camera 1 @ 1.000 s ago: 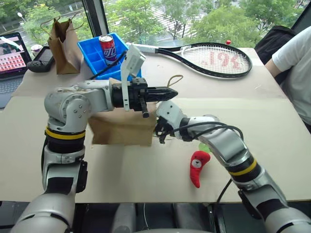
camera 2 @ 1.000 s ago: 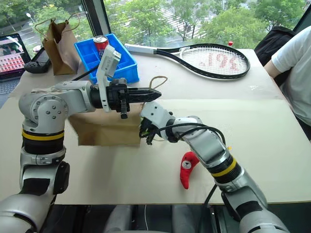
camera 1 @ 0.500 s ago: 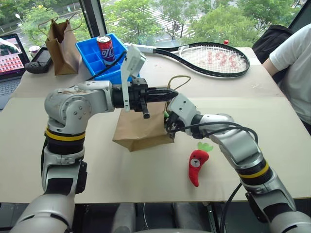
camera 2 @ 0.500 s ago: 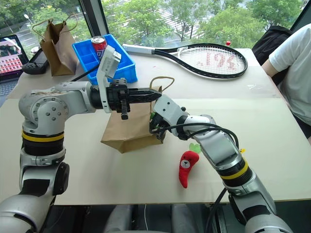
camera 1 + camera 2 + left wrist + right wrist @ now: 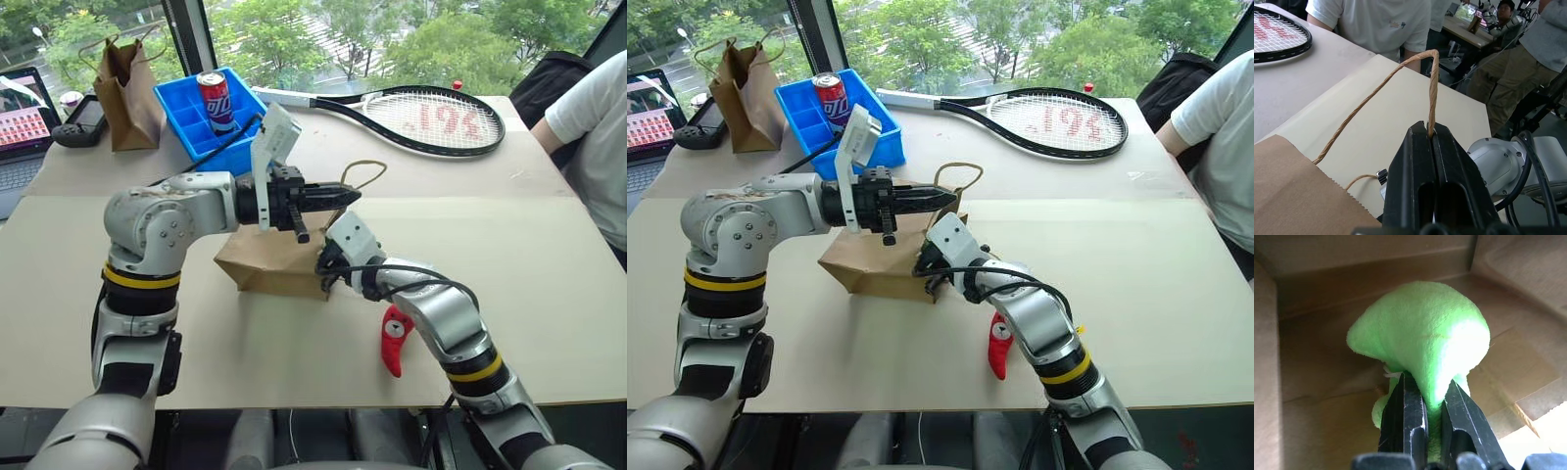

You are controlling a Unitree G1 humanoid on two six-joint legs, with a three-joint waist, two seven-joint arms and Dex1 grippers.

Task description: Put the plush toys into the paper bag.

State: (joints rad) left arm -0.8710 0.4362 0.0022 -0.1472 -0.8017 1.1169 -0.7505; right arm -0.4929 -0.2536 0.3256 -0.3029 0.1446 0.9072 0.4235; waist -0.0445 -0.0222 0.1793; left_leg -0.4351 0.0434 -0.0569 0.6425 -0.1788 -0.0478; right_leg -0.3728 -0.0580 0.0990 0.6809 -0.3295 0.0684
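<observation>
Bulging from the closed right pincer (image 5: 1431, 404), fuzzy bright-green plush toy (image 5: 1425, 340) inside brown paper bag (image 5: 269, 262)

— Report the left arm's position.

— My left arm reached across my front, forearm level. My left gripper (image 5: 345, 195) pointed toward my right side with its fingers (image 5: 1415, 161) pressed together, pinching a handle loop.

— And the right arm?

— My right arm was bent at the elbow, angled forward and inward. My right gripper (image 5: 1430, 396) was clamped on the green plush toy (image 5: 1425, 333).
</observation>
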